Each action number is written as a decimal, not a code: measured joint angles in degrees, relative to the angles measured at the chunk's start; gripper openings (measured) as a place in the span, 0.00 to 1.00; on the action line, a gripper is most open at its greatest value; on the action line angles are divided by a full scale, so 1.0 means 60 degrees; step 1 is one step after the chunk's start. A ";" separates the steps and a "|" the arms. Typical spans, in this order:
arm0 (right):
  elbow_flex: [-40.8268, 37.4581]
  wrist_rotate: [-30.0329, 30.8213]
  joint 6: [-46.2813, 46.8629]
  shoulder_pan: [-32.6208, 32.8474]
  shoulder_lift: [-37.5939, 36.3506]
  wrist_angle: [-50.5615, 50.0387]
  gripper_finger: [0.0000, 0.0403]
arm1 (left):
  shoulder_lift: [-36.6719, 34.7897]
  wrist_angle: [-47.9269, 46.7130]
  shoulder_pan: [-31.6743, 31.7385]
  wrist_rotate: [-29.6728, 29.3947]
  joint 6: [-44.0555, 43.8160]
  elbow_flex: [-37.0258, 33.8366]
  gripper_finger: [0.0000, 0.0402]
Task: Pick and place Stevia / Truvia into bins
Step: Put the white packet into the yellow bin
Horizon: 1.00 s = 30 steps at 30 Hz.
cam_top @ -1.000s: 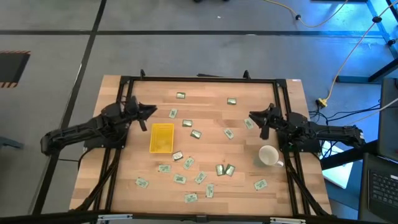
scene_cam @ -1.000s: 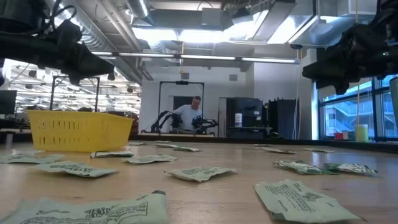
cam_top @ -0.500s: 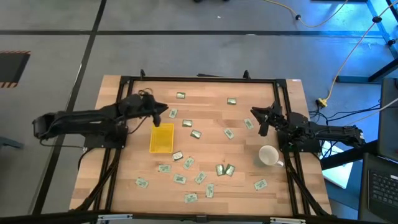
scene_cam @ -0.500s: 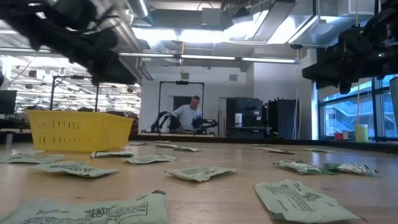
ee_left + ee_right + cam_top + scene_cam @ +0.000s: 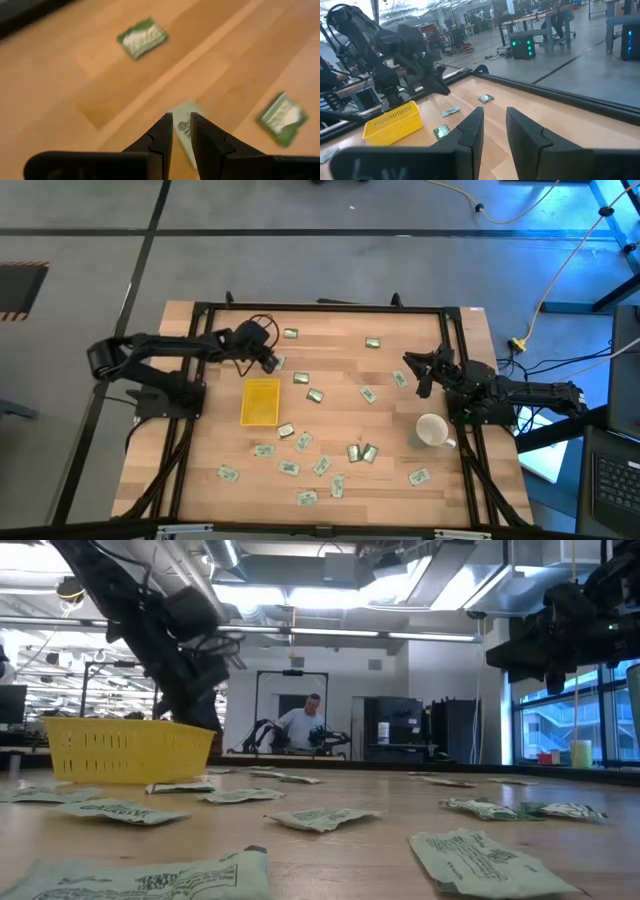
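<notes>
Many pale green and white sachets lie flat across the wooden table, most near its middle and near edge. The yellow tray (image 5: 260, 401) stands left of centre and also shows in the low view (image 5: 125, 750). My left gripper (image 5: 270, 363) hangs tipped down just beyond the tray's far end, over one sachet (image 5: 184, 131). Its fingers stand close together with only a narrow slit and touch nothing that I can see. My right gripper (image 5: 412, 370) waits part open at the table's right side, near another sachet (image 5: 400, 379).
A white mug (image 5: 432, 430) stands near the right arm. More sachets lie at the far side (image 5: 290, 334) (image 5: 372, 342) and along the near edge (image 5: 307, 498). A dark frame rails the table's edges. A person sits in the room far behind (image 5: 305, 725).
My left arm has moved a little to the right and lowered its gripper. It reaches out past the tray's far end, and its gripper has tipped downward over a sachet. No sachet has moved.
</notes>
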 joint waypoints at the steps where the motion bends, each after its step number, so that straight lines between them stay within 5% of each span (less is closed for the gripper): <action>1: 0.0001 0.0000 0.0003 0.0000 0.0000 0.0000 0.22 | 0.0149 -0.0035 0.0000 0.0054 -0.0443 0.0000 0.15; 10: -0.0001 0.0000 -0.0064 0.0000 0.0000 0.0000 0.22 | 0.1364 -0.0002 0.0291 0.2228 -0.1674 0.0360 0.15; 19: 0.0000 -0.0004 -0.0249 0.0000 0.0000 0.0000 0.22 | 0.2809 -0.2978 0.0022 0.0744 -0.0107 0.2620 0.15; 30: -0.0001 -0.0007 -0.0252 0.0000 0.0000 0.0000 0.22 | 0.3992 -0.3372 -0.0549 0.0684 0.0918 0.3666 0.23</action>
